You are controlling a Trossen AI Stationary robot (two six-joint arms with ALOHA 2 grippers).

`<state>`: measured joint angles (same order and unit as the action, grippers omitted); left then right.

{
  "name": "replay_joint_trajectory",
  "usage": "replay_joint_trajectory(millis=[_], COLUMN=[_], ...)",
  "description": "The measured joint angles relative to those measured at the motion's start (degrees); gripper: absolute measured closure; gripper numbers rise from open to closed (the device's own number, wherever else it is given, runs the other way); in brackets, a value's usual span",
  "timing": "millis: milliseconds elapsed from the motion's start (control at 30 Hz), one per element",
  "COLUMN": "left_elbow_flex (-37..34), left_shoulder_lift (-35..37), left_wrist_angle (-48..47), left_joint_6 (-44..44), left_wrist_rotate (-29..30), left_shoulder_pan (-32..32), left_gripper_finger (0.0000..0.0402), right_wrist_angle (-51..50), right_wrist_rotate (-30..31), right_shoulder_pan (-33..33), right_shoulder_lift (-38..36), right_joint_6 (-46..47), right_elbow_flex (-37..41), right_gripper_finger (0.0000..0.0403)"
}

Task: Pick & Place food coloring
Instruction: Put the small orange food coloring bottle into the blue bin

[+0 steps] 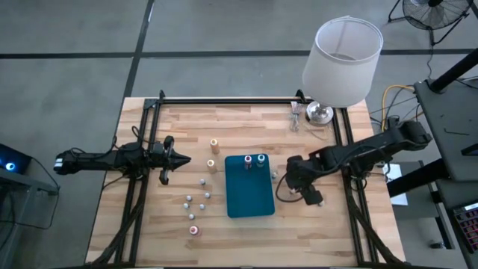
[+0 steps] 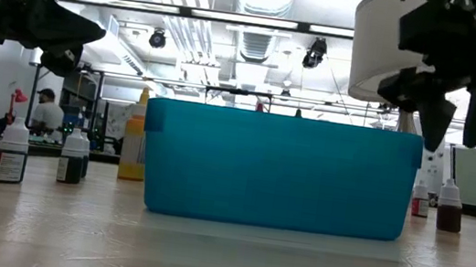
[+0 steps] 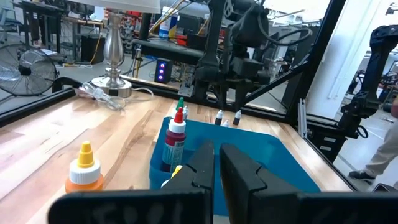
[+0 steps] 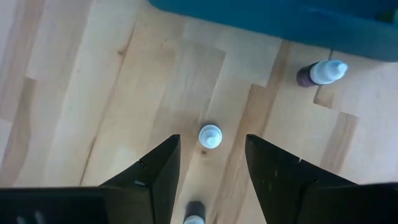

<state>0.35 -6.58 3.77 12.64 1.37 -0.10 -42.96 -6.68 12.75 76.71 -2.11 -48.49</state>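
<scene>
We note the right gripper (image 4: 208, 177) hanging with jaws parted directly over a small white-capped bottle (image 4: 210, 135) standing upright off the teal tray's (image 1: 249, 196) 3 o'clock side, while the clenched left gripper (image 1: 177, 158) waits at 9 o'clock

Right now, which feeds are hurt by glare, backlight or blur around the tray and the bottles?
Low view: bright ceiling lights backlight both arms into silhouettes; the teal tray stays readable, with a soft reflection on the table. Right wrist view: even light, the white-capped bottle sharp between the open fingers, the nearest bottle blurred. High view: even, no glare. Left wrist view: near fingers soft.
</scene>
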Motion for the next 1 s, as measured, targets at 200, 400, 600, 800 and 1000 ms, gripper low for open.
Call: replay_joint_trajectory(millis=[200, 400, 600, 800, 1000], left_elbow_flex=[0.0, 0.0, 0.0, 0.0, 0.0], left_shoulder_lift=[0.0, 0.0, 0.0, 0.0, 0.0], left_wrist_angle=[0.0, 0.0, 0.0, 0.0, 0.0], left_joint_6=[0.0, 0.0, 0.0, 0.0, 0.0], left_wrist_rotate=[0.0, 0.0, 0.0, 0.0, 0.0], left_shoulder_pan=[0.0, 0.0, 0.0, 0.0, 0.0], left_gripper_finger=[0.0402, 0.0402, 0.0402, 0.0402, 0.0402], right_wrist_angle=[3.2, 4.1, 5.7, 8.3, 9.5], right_wrist_rotate=[0.0, 0.0, 0.2, 0.2, 0.2], right_shoulder_pan=[0.0, 0.0, 0.0, -0.1, 0.0], right_shoulder_lift=[0.2, 0.2, 1.0, 3.0, 4.8], right_joint_6=[-0.4, -0.1, -0.9, -1.4, -2.1], right_elbow_flex=[2.3, 3.8, 4.9, 5.4, 5.7], right_gripper_finger=[0.0229, 0.0229, 0.0229, 0.0229, 0.0229])
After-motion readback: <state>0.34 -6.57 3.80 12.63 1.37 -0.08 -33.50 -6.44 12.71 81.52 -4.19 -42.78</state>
